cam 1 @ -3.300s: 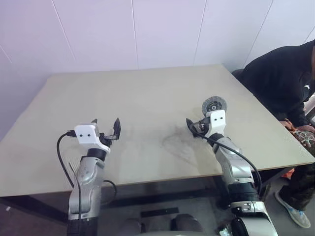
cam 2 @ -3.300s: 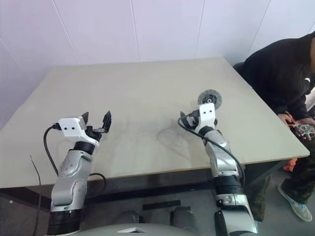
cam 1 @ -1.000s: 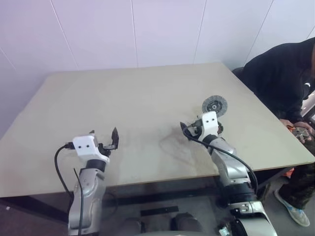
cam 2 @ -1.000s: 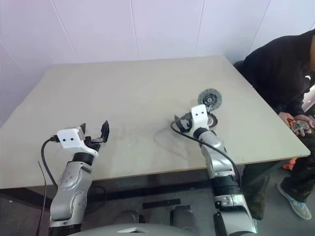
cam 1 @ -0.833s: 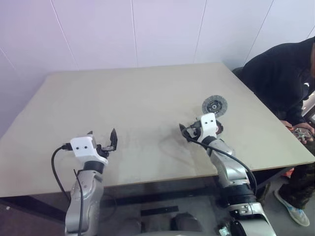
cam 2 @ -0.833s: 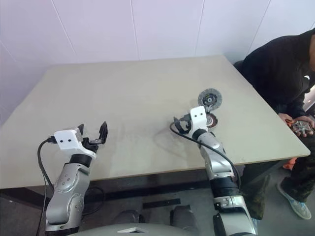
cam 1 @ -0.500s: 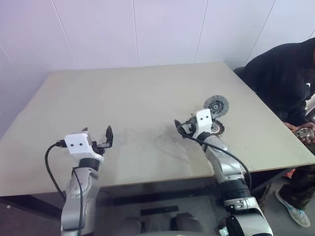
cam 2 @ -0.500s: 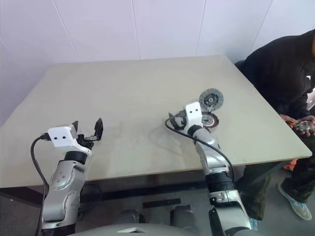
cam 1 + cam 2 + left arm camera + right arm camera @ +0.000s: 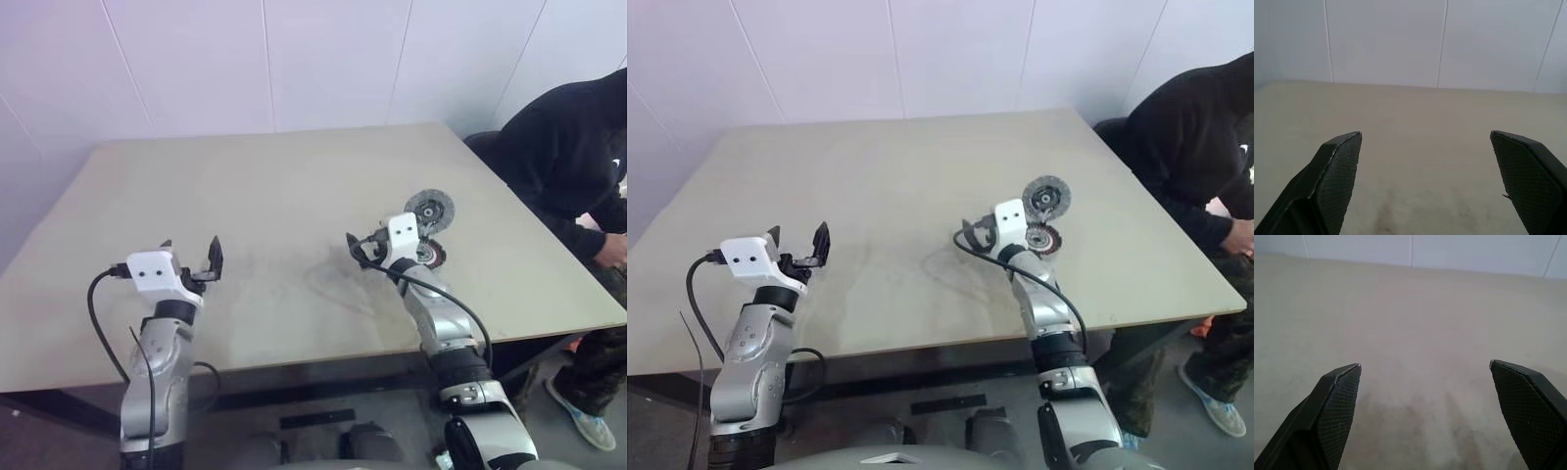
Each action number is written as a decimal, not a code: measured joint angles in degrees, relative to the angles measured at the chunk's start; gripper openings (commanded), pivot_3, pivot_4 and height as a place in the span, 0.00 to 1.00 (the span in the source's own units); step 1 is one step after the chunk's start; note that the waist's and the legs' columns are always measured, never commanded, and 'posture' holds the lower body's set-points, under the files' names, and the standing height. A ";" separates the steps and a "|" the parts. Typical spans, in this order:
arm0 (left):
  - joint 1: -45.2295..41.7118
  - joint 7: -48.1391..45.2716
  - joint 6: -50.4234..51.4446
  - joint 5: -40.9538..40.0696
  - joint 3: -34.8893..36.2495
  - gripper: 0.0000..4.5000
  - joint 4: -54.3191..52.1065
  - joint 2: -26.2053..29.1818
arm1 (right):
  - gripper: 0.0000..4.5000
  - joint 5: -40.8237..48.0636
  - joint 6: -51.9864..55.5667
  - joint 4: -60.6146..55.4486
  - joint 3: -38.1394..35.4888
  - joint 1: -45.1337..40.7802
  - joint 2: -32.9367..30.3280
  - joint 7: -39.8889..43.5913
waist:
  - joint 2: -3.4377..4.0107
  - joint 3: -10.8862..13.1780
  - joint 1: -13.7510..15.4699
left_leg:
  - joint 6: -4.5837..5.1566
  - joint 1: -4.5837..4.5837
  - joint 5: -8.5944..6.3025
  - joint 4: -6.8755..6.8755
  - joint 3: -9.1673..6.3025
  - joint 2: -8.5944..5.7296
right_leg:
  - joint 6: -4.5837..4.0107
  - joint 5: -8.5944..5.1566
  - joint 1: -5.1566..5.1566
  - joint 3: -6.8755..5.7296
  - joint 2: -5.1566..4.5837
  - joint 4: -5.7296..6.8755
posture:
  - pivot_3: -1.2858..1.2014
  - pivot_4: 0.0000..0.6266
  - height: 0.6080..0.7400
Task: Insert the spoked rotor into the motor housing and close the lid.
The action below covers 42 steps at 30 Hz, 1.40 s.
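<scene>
- The left arm reaches forward over the near left part of the table (image 9: pixel 274 196), forearm rising from below the near edge, wrist about level.
- The left gripper (image 9: pixel 191 257) points ahead across the table; its two black fingers stand wide apart with nothing between them. In the left wrist view the textured pads (image 9: pixel 1339 169) frame bare tabletop and the panelled wall beyond.
- The table is a flat, matte beige board with faint dark scuff marks near its middle, between the two grippers.
- The right arm stretches forward over the right half of the table, its silvery forearm angled up from the near edge, a black cable looping beside the white wrist block.
- The right gripper (image 9: pixel 1425 401) is level, fingers spread wide and empty; only scuffed beige surface lies between the pads.
- The lid (image 9: pixel 429 210), a round dark grey disc with a lighter rim and small hub, lies flat just beyond and to the right of the right wrist block.
- The motor housing (image 9: pixel 431 256), round with a copper-coloured ring, sits just right of that wrist, near the lid, partly hidden by the wrist block.
- A person (image 9: pixel 573 157) in dark clothing sits beyond the table's right edge.
</scene>
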 measured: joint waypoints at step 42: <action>-8.85 -10.06 1.85 -2.51 -3.83 0.99 10.13 2.59 | 0.99 -0.07 7.28 -21.10 -6.02 17.44 -3.45 -7.11 | -0.01 -0.01 0.10 | 0.00 0.06 0.00 0.07 0.01 -0.01 | 0.09 -0.05 0.03 0.02 0.03 0.16 | 0.52 0.00 1.00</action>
